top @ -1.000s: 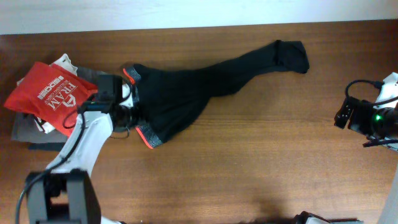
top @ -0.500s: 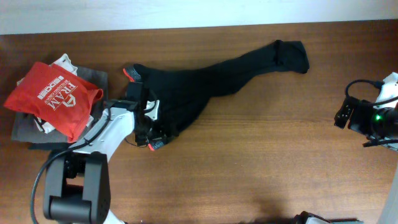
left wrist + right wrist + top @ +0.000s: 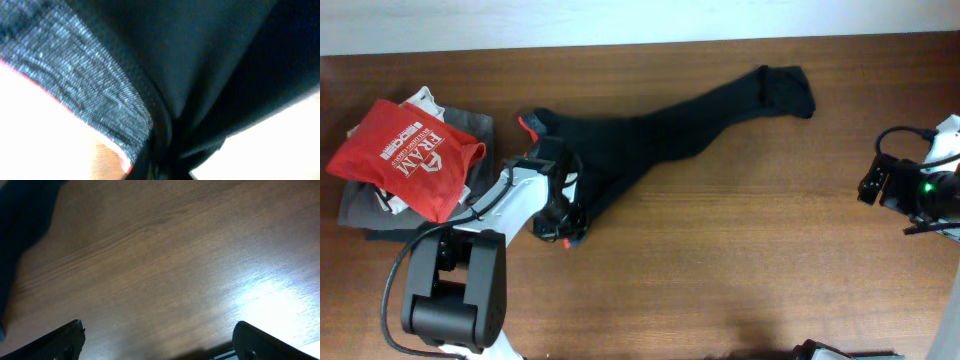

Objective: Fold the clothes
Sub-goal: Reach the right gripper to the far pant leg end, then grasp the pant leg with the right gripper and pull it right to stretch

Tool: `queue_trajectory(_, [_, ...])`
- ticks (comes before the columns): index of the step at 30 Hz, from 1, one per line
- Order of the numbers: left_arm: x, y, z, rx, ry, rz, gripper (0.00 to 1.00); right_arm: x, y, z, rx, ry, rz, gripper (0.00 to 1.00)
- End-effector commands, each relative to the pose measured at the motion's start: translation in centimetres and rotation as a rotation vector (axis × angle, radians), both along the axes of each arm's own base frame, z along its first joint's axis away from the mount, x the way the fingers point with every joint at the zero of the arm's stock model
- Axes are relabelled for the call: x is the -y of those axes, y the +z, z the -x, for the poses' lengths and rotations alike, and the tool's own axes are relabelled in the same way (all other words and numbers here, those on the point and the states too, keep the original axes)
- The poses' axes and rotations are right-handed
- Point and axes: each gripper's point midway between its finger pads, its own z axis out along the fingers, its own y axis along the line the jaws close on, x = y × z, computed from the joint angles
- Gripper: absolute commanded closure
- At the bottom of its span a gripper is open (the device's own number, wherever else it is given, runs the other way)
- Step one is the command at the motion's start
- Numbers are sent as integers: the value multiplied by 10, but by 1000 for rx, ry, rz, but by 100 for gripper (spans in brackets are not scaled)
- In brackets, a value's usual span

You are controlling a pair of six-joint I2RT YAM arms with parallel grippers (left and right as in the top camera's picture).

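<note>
The clothes [image 3: 660, 125], long black leggings, lie stretched from the table's left-centre up to the far right, feet ends near the back edge. Their grey waistband with a red edge [image 3: 80, 85] fills the left wrist view, and black fabric [image 3: 210, 60] bunches down into the jaws. My left gripper [image 3: 563, 222] sits on the waistband's near corner, shut on the clothes; its fingers are buried in the fabric. My right gripper [image 3: 873, 187] hovers at the far right edge, away from the leggings. It stands open [image 3: 160, 330] over bare wood, with nothing between its fingers.
A red T-shirt with white print [image 3: 405, 155] lies on folded grey garments [image 3: 360, 205] at the left edge, close to my left arm. The brown wooden table [image 3: 740, 260] spreads between the two arms. A pale wall strip runs along the back.
My left gripper swung from the waistband's left side to its near corner and closed on the fabric. The waistband end has bunched inward. The right arm has not moved.
</note>
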Motion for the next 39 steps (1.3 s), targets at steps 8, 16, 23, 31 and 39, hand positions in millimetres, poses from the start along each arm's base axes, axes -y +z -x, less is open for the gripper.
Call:
queue_trajectory(8, [-120,-9,33,-140,204,-455,100,-38,-22,-47,38,272,-205,1])
queue_trajectory(16, [-102,-16,20,-97,220,-353,99,-99,-66,-115,35,613,-215,1])
queue_trajectory(23, [-89,-18,16,-79,192,-329,99,-135,-157,-197,-12,666,-62,1])
queue_trajectory(31, [-84,-19,11,-56,178,-325,98,-133,-225,-240,-25,529,-10,1])
queue_trajectory(39, [-83,-20,7,-38,181,-321,98,-114,-257,-253,-49,420,69,49])
